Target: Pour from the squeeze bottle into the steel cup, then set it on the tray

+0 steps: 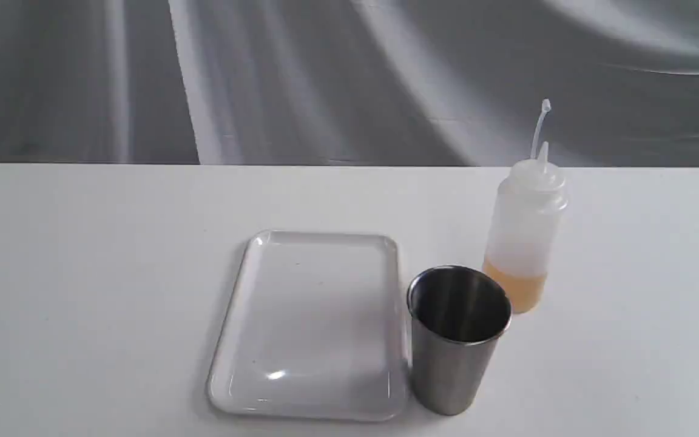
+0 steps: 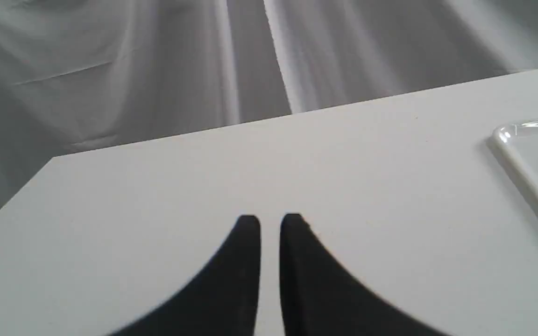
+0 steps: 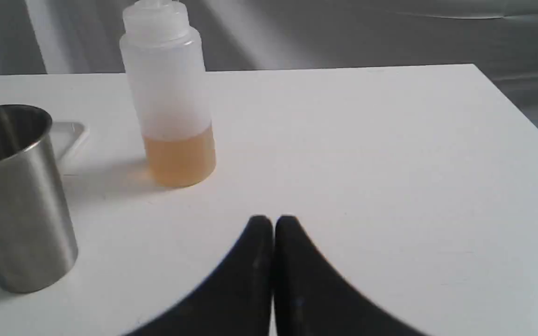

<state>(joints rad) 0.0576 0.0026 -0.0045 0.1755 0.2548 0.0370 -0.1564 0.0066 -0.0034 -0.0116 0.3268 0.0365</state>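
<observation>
Left claw (image 2: 270,218): fingers closed down to a thin slit, nothing between them, hanging over bare white table (image 2: 157,196). Neither claw shows in the exterior view, so I'm placing things from the wrist cams.

The tray (image 2: 521,172) sits ahead of the left claw and well off toward its right side. Only one rounded corner and a stretch of rim are in the left wrist view. It lies flat on the table with nothing on it.

The steel cup (image 1: 452,364) stands upright just beside the tray's right edge. I can't tell whether they touch. From the right claw it's off to the left.

The squeeze bottle (image 1: 525,224) is upright, just behind the cup and a bit right of it, on the table and not on the tray. Amber liquid fills only the bottom part. The cap strap (image 1: 540,127) sticks up with the nozzle uncapped. It's ahead of the right claw and slightly left, clearly apart from the fingertips.

Right claw (image 3: 273,218): fingers pressed together, holding nothing, over the table.
</observation>
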